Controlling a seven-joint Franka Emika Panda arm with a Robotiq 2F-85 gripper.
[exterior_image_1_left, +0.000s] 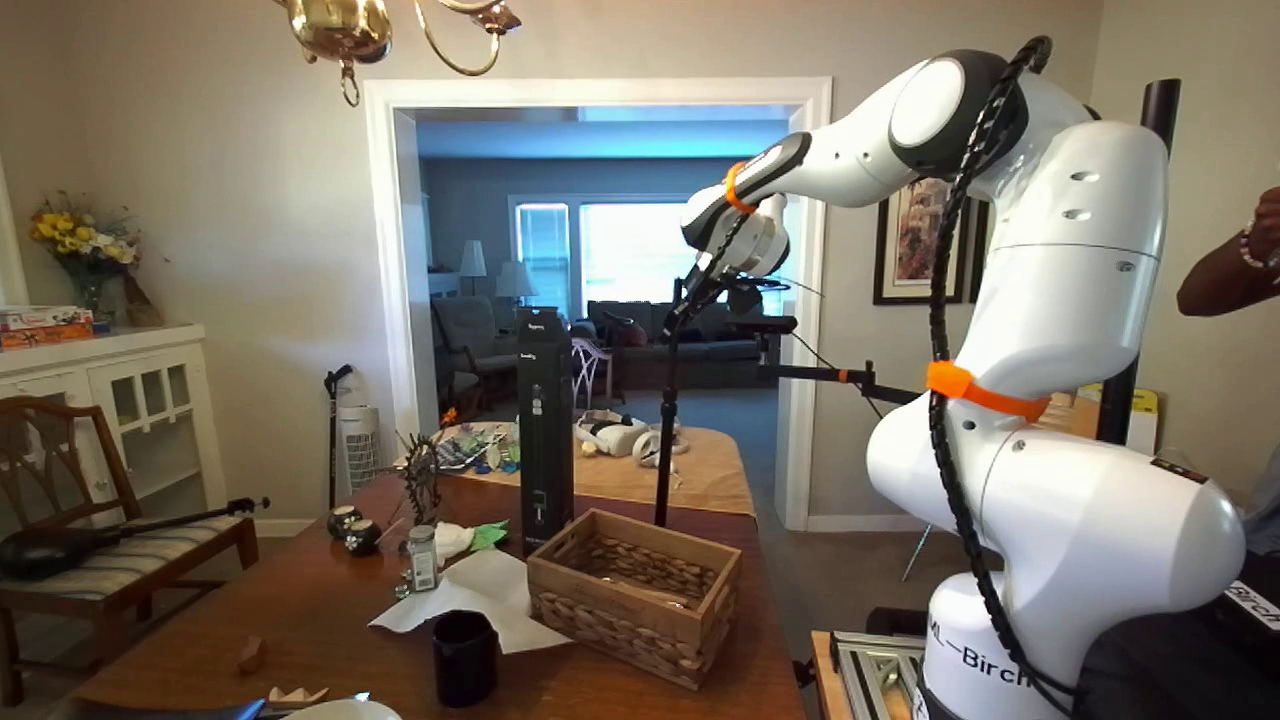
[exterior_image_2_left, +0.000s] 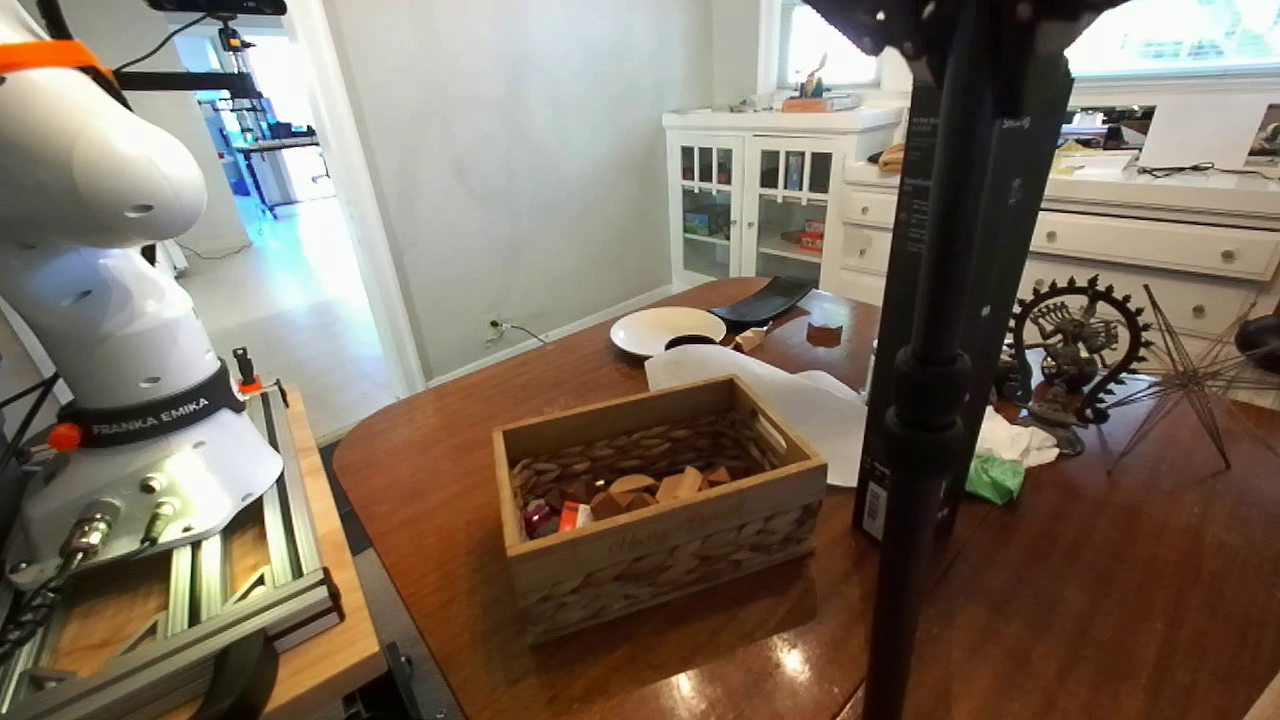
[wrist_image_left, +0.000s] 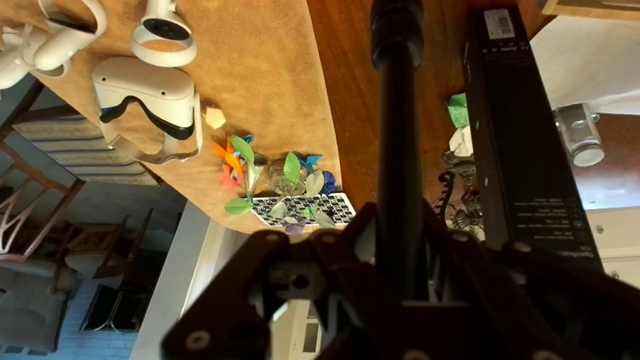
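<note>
A black telescoping pole (exterior_image_1_left: 667, 430) hangs roughly upright from my gripper (exterior_image_1_left: 680, 312), which is shut on its upper part. In the wrist view the pole (wrist_image_left: 397, 125) runs between the dark fingers of the gripper (wrist_image_left: 398, 220). Its lower end is hidden behind the basket in an exterior view. Closer up, the pole (exterior_image_2_left: 925, 400) crosses in front of a tall black box (exterior_image_2_left: 985, 250) and leaves the bottom of the picture. That box (exterior_image_1_left: 545, 430) stands upright beside the pole. Near both is a wood-framed woven basket (exterior_image_1_left: 640, 590) with wooden blocks (exterior_image_2_left: 650, 488) inside.
On the table are white paper (exterior_image_1_left: 490, 600), a black cup (exterior_image_1_left: 465, 658), a glass jar (exterior_image_1_left: 422, 558), a bronze statue (exterior_image_2_left: 1075, 350), a wire star (exterior_image_2_left: 1195, 380) and a white plate (exterior_image_2_left: 668, 330). A white headset (wrist_image_left: 145, 95) and paper flowers (wrist_image_left: 285, 185) lie on a tan cloth.
</note>
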